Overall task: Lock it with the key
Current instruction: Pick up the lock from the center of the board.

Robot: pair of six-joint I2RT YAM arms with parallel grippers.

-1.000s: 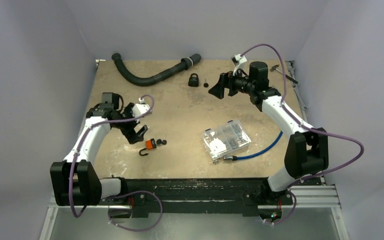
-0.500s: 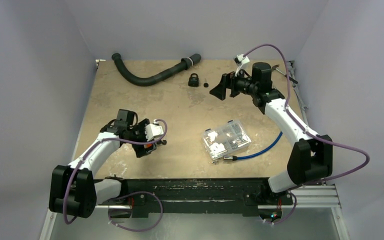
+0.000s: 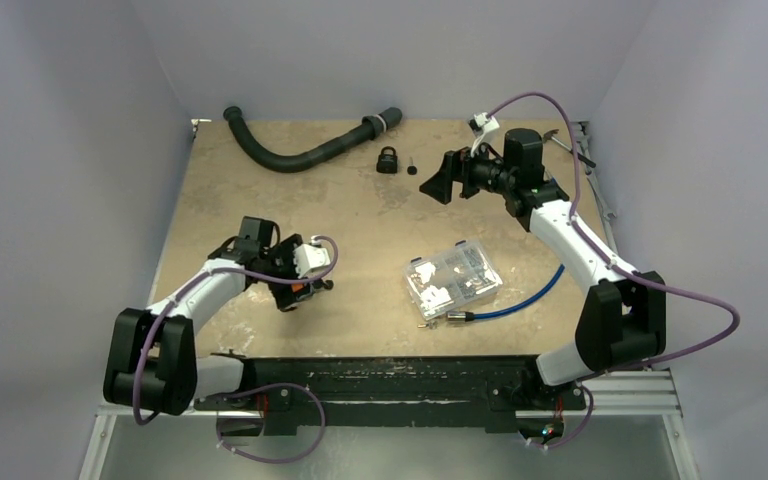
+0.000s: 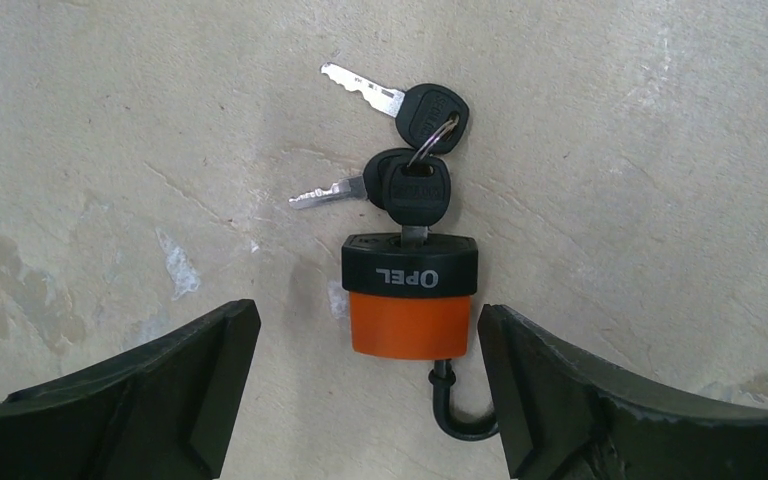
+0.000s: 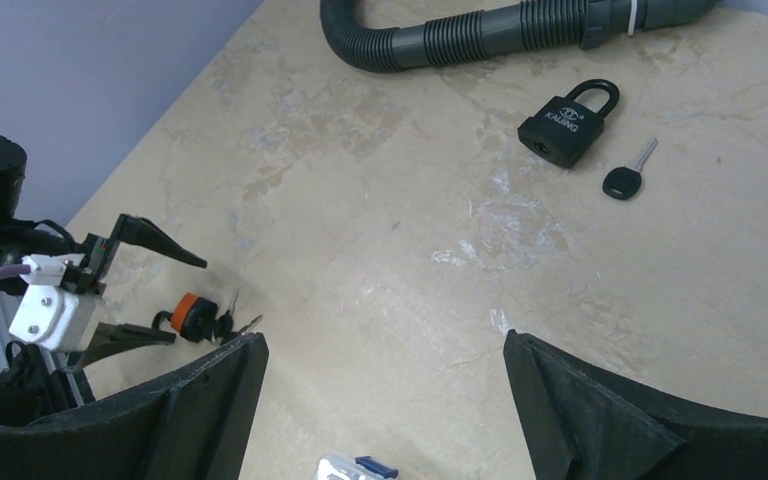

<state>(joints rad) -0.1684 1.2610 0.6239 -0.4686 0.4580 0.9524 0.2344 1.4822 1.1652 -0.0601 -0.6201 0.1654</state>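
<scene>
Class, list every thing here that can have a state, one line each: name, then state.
Orange padlock: shackle open, inserted key in it.
Black padlock: shackle shut, nothing inserted.
Loose key: lying beside black padlock.
Left fingers: open, straddling orange padlock, not touching.
Right fingers: open, empty.

Dark grey corrugated plastic hose (image 3: 300, 158) lies curved along far edge of beige mottled table (image 3: 360, 220), from far left corner toward middle. Smooth coupling at hose's right end, white band (image 3: 380, 122) around it. Clear plastic compartment box (image 3: 452, 279) of small hardware lies skewed, right of centre, nearer near edge. Blue cable (image 3: 520, 300) arcs from there toward right edge; its metal plug (image 3: 455, 318) just beside box's near corner. Thin metal tool (image 3: 572, 148) at far right corner, kind unclear. Pale lilac walls (image 3: 60, 150) around table.
</scene>
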